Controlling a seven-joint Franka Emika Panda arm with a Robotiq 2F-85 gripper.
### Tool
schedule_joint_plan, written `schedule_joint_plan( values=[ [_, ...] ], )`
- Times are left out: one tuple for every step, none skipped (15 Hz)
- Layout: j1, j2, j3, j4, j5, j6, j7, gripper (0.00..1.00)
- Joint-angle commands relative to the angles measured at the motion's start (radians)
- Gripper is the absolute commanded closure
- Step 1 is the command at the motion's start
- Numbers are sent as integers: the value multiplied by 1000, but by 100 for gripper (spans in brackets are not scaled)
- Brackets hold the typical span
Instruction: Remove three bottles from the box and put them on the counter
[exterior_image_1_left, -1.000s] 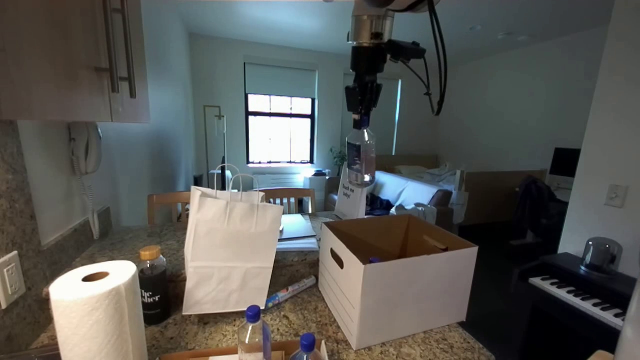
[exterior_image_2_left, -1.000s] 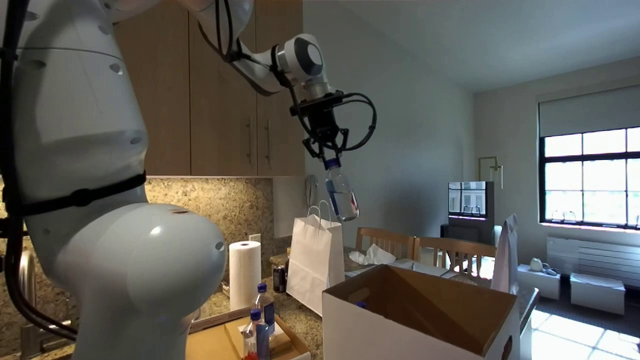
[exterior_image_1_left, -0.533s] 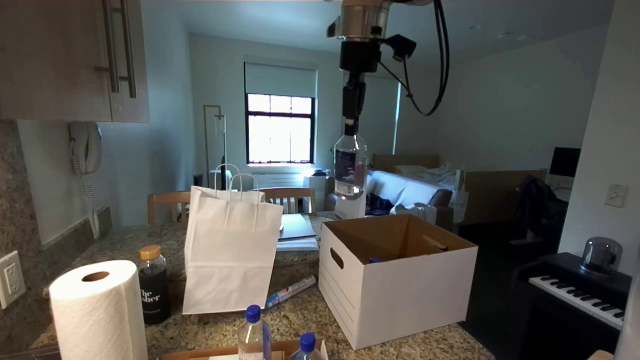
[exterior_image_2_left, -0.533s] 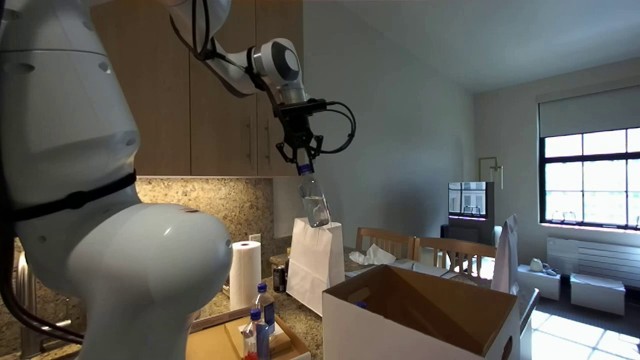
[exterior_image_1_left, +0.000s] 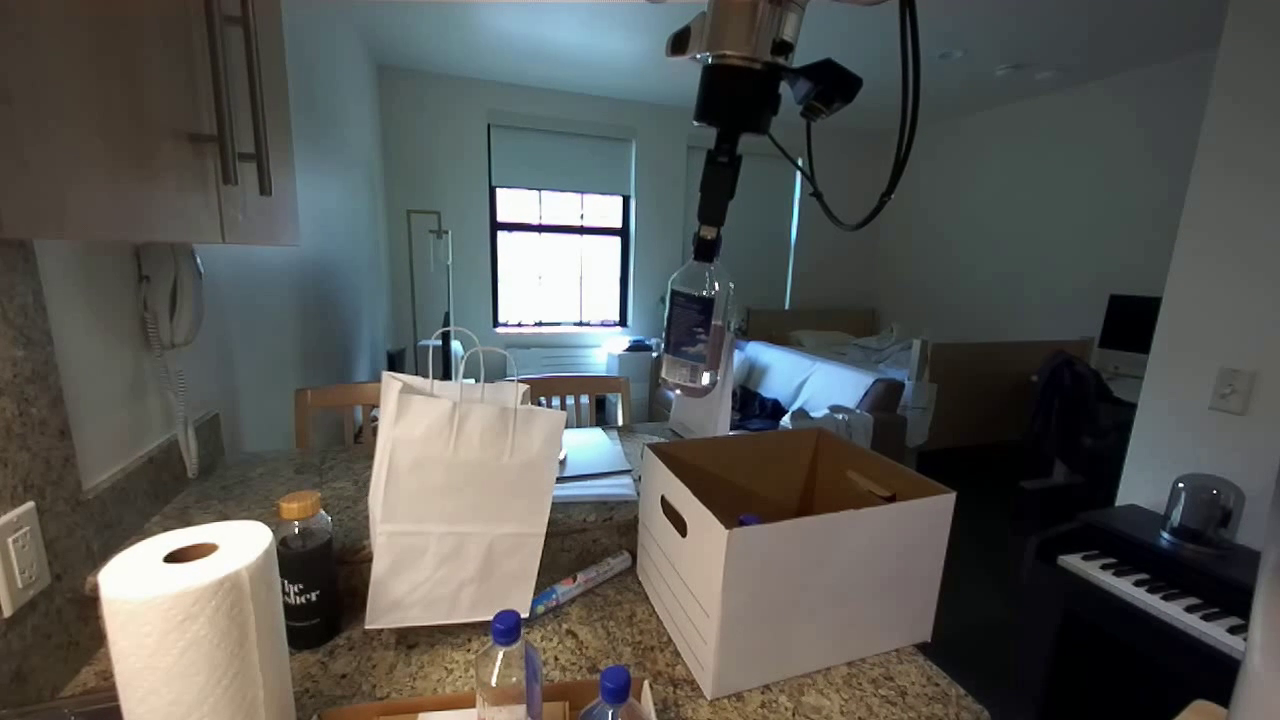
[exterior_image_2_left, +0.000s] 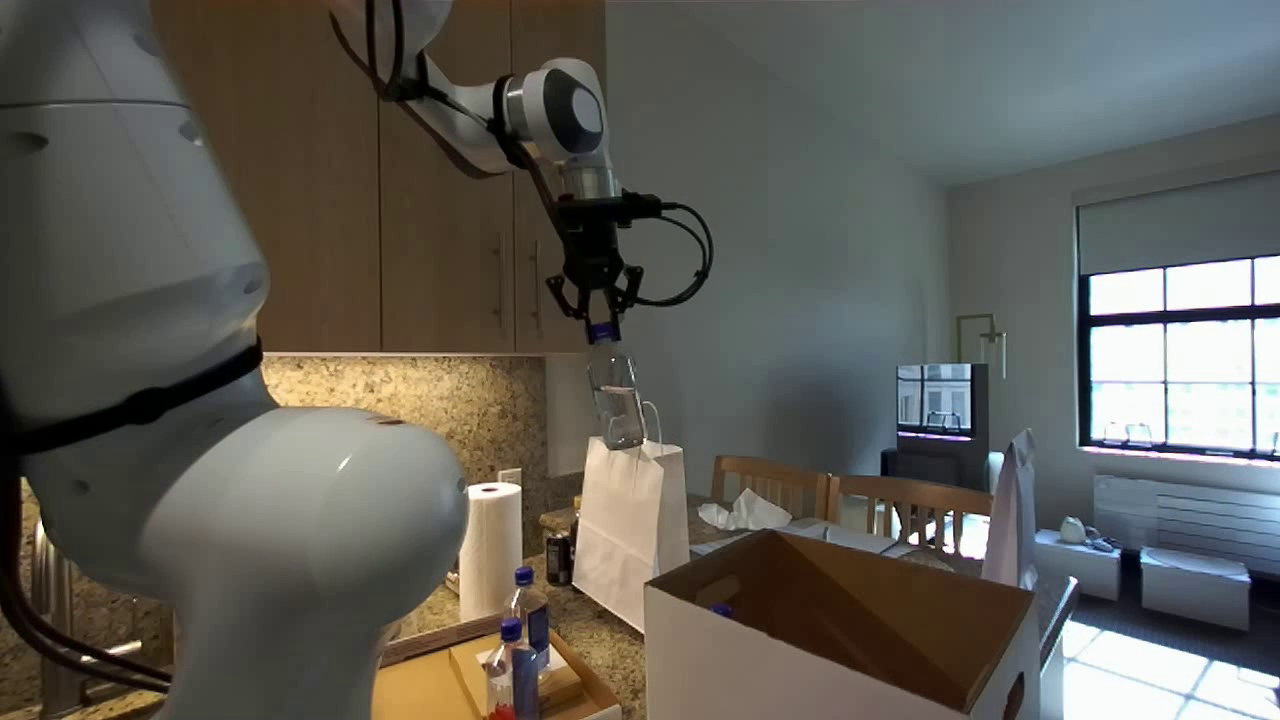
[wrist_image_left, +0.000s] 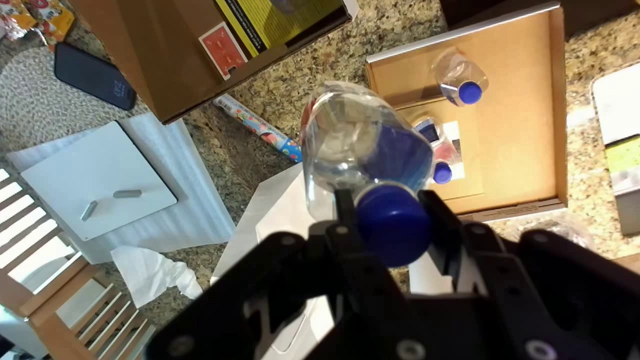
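In an exterior view, the gripper (exterior_image_1_left: 707, 243) is clamping a clear bottle (exterior_image_1_left: 697, 330) well above the counter (exterior_image_1_left: 620, 635); compared with a second ago, it is hanging slightly closer to the paper bag (exterior_image_1_left: 460, 540). The box (exterior_image_1_left: 830, 590) is staying by the counter's outer edge, a blue cap (exterior_image_1_left: 748, 519) showing just inside its near corner, so another bottle is apparently remaining there.

In an exterior view, the gripper is drawing away from the box, and the bottle is hanging tilted beneath it, overlapping the bag's top edge from that angle. Two other bottles (exterior_image_2_left: 512, 675) are standing in a cardboard tray (exterior_image_2_left: 425, 690), in the half nearer the box.

In the wrist view, both fingers (wrist_image_left: 440, 220) are pressing the held bottle's cap (wrist_image_left: 392, 225) from opposite sides; its body is partly covering the tray's edge. The shift is probably bringing the third bottle toward its set-down spot, with lowering and release still pending.
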Motion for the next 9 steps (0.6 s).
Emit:
schedule_joint_plan(
  values=[
    [-7, 2, 9, -3, 7, 6, -10, 88],
    [7, 24, 14, 4, 6, -7, -45, 88],
    [16, 49, 23, 13, 7, -12, -60, 88],
    [22, 90, 51, 29, -16, -10, -55, 88],
    [32, 120, 70, 40, -16, 4, -52, 89],
    [53, 157, 97, 59, -1, 13, -57, 88],
    [69, 188, 121, 74, 1, 16, -69, 88],
    [91, 229, 154, 98, 7, 8, -71, 88],
    [113, 267, 197, 126, -2, -6, -51, 89]
  ],
)
